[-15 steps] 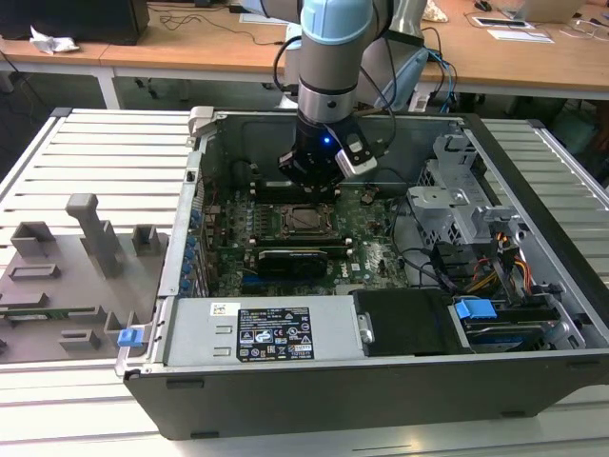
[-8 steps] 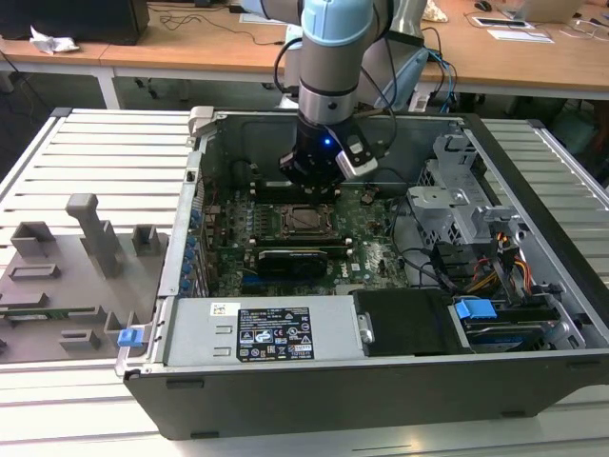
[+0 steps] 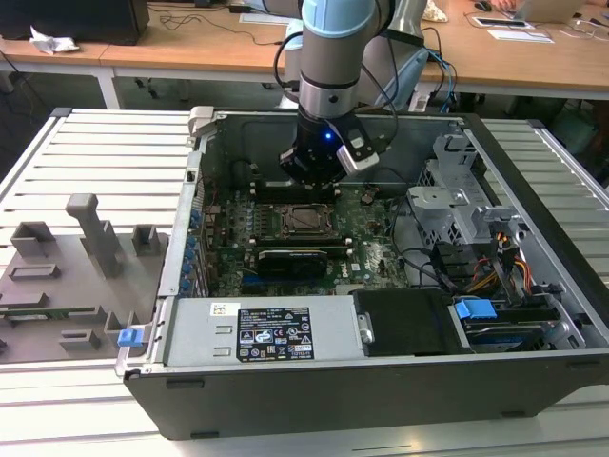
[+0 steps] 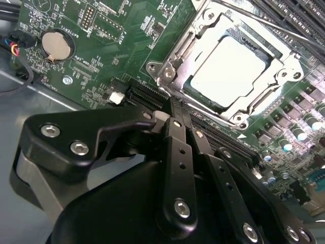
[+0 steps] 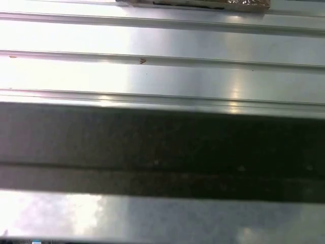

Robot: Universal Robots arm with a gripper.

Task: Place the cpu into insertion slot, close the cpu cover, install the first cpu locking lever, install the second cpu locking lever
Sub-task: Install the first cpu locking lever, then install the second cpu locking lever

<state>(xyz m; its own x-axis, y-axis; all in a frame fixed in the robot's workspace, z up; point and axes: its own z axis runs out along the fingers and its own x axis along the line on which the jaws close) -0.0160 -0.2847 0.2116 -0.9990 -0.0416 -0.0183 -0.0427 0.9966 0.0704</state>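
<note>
The cpu (image 4: 228, 71) lies flat in the insertion slot (image 4: 170, 71), its pale metal face showing through the window of the cpu cover (image 4: 274, 84). The cover lies down over it. A thin metal lever rod (image 4: 264, 23) runs along one side of the socket. My gripper (image 4: 172, 114) hovers just off a corner of the socket, over a black card slot (image 4: 147, 94), shut with nothing between its fingers. In the exterior view the gripper (image 3: 309, 176) hangs inside the open case just behind the socket (image 3: 306, 218).
The green motherboard (image 4: 117, 46) carries a coin battery (image 4: 56, 44). A metal drive cage (image 3: 457, 205) and cables stand at the exterior view's right. The power supply (image 3: 266, 333) lies in front. A grey fixture tray (image 3: 67, 276) rests outside the case.
</note>
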